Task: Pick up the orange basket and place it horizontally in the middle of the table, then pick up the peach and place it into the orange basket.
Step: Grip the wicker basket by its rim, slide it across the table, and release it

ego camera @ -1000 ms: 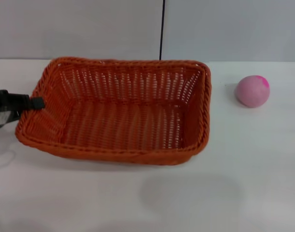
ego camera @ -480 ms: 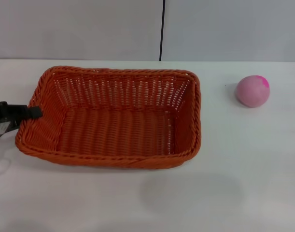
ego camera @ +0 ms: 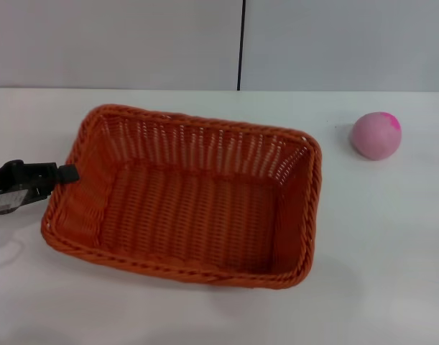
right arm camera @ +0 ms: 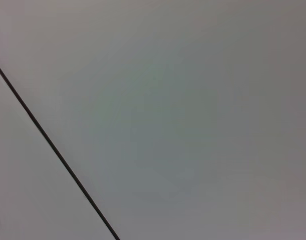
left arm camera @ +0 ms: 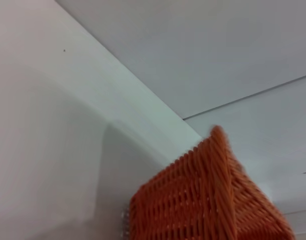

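Left tool (ego camera: pixel 65 173) pinching the orange basket (ego camera: pixel 187 194) by its near short rim, and it has just swung the far end toward us, now skewed mid-table (ego camera: pixel 377 273). Peach (ego camera: pixel 376 135) waits well beyond.

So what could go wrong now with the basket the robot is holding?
The left gripper holds the orange basket only at one short end's rim, so it might slip or swing. It sits skewed rather than straight on the table, so it could end up crooked. The peach lies loose nearby; a wide swing could knock it rolling.
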{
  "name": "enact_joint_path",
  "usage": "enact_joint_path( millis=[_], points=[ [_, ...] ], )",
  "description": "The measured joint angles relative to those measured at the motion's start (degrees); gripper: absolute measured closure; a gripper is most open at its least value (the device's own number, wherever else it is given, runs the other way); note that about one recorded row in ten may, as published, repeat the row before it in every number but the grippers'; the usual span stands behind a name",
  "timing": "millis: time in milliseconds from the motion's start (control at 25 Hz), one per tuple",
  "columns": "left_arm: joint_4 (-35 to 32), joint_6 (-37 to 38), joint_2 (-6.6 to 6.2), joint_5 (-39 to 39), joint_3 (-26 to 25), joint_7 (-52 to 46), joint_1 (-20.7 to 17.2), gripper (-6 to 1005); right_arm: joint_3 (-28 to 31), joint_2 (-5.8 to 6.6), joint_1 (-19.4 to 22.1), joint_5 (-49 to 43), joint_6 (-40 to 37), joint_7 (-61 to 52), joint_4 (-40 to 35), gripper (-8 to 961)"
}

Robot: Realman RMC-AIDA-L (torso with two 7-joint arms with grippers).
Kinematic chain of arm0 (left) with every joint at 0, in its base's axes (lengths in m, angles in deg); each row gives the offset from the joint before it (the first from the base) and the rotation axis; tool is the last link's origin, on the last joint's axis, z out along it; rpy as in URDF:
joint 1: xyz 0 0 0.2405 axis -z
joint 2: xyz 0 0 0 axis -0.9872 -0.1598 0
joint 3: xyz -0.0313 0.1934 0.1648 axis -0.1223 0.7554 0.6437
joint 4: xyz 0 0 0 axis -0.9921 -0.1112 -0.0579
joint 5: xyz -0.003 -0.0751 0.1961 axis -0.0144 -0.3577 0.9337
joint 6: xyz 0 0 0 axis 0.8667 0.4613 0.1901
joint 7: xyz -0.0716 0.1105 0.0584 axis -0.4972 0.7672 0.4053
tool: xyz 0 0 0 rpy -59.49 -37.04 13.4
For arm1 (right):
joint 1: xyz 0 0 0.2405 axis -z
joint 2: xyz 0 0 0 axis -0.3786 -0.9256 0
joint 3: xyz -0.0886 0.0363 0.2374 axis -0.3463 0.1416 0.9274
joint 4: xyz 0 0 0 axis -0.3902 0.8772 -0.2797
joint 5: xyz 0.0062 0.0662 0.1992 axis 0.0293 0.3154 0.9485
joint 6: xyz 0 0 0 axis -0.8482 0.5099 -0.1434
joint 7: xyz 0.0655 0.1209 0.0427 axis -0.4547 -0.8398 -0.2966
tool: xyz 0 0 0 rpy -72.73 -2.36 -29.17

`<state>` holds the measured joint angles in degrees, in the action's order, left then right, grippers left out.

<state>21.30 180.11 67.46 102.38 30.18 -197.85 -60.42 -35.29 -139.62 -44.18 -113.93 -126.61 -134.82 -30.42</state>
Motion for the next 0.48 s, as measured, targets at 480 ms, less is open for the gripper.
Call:
enact_joint_path(
  millis=[480],
  points=[
    [0.01,0.45,-1.73,-0.59,-0.34,0.22,0.02,442,-0.32,0.19,-0.04,-0.02,-0.08,0.0,-0.65,481]
  ],
)
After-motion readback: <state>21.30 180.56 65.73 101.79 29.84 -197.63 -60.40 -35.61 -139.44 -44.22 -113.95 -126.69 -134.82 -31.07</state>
